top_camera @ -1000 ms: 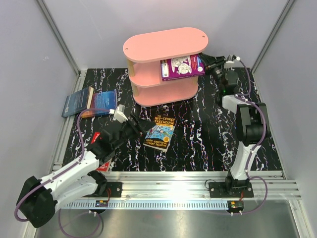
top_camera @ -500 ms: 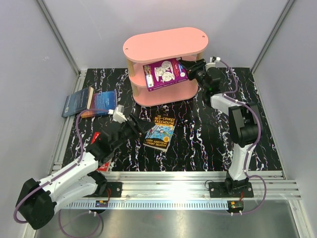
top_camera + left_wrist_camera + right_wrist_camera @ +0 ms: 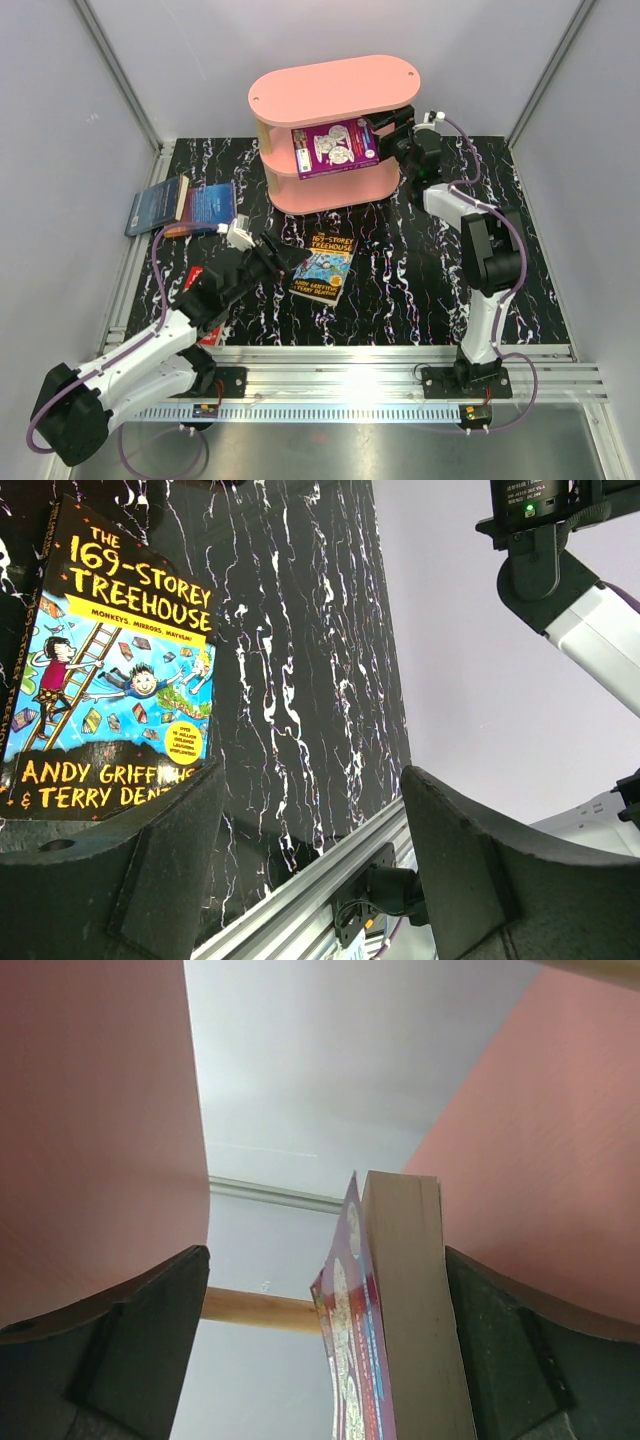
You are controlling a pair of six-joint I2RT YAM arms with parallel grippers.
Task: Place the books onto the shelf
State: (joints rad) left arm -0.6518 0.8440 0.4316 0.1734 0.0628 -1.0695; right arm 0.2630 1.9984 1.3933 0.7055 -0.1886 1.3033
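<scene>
Right gripper [image 3: 388, 135] jaws spread wide at the right end of the pink shelf [image 3: 335, 88], not clamping anything. In the wrist view the purple book [image 3: 400, 1300] stands between the fingers [image 3: 140, 1350], page edge right against one finger, clear gap to the other. Overhead, the purple book sits in the middle tier, tilted, cover facing out front, its right end at the gripper. A wooden post [image 3: 260, 1310] shows behind it. Left gripper [image 3: 285, 258] also wide open and empty, well above the black marbled table [image 3: 420, 260], just at the left edge of the "169-Storey Treehouse" book [image 3: 322, 268], which lies flat, cover up, in front of the shelf; cannot tell if the fingertips touch it. Two dark blue books [image 3: 180, 207] lie flat side by side at the far left of the table, well apart from both grippers.
</scene>
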